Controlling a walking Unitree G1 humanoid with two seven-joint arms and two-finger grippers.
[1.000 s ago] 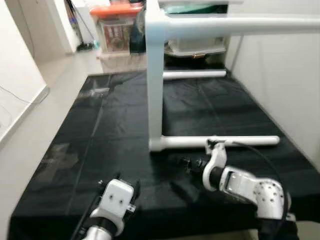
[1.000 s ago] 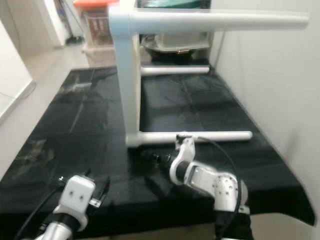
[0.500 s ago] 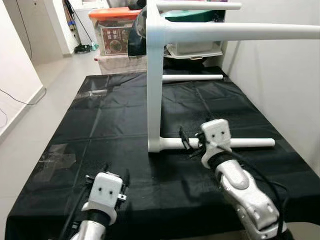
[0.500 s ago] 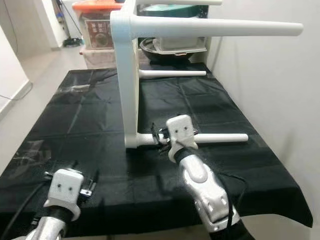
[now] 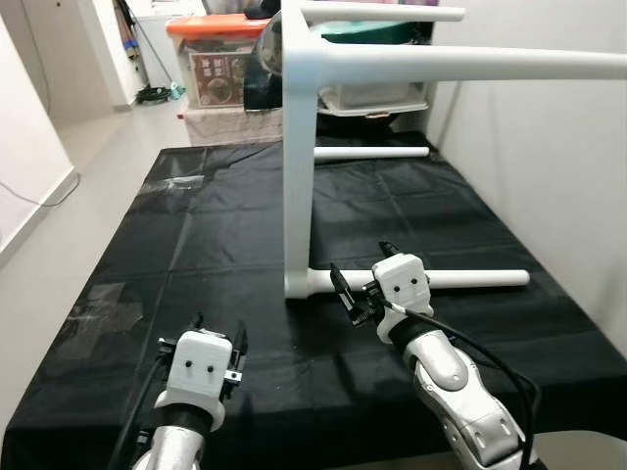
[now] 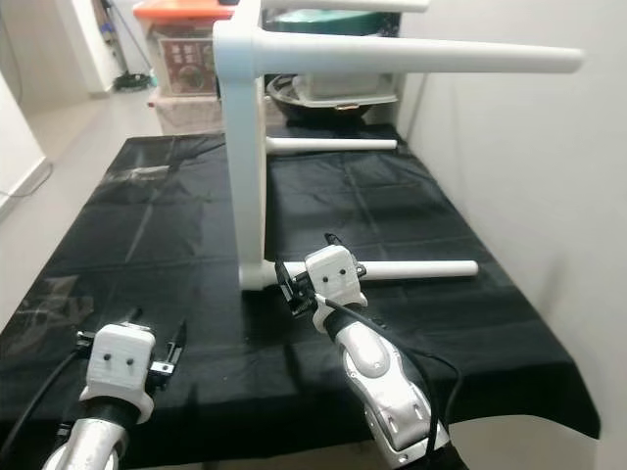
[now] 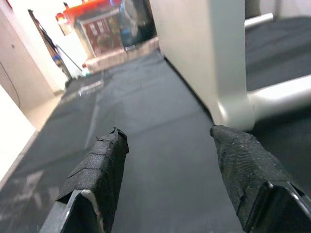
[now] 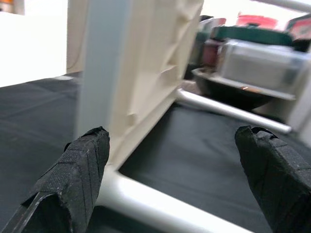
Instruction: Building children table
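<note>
While the white table frame stands on edge on the mat, the scene is laid out as follows.

Table frame [image 5: 299,166]: a white children's table is set on its side on the black mat [image 5: 216,245]; two legs lie along the mat and two are held level above.
Lower near leg [image 5: 460,280]: it is seen flat on the mat, running from the tabletop's edge toward the wall [image 5: 549,176].
Lower far leg [image 5: 370,153]: it is laid along the mat near its far edge.
Right gripper [image 5: 359,287]: it is held above the mat beside the near leg's joint, its fingers [image 8: 77,174] spread wide and nothing gripped.
Left gripper [image 5: 217,338]: it is kept low at the mat's near edge, well apart from the frame, fingers [image 7: 99,167] parted wide and empty.
Background: a plastic storage box with an orange lid [image 5: 220,59] is seen beyond the mat.
</note>
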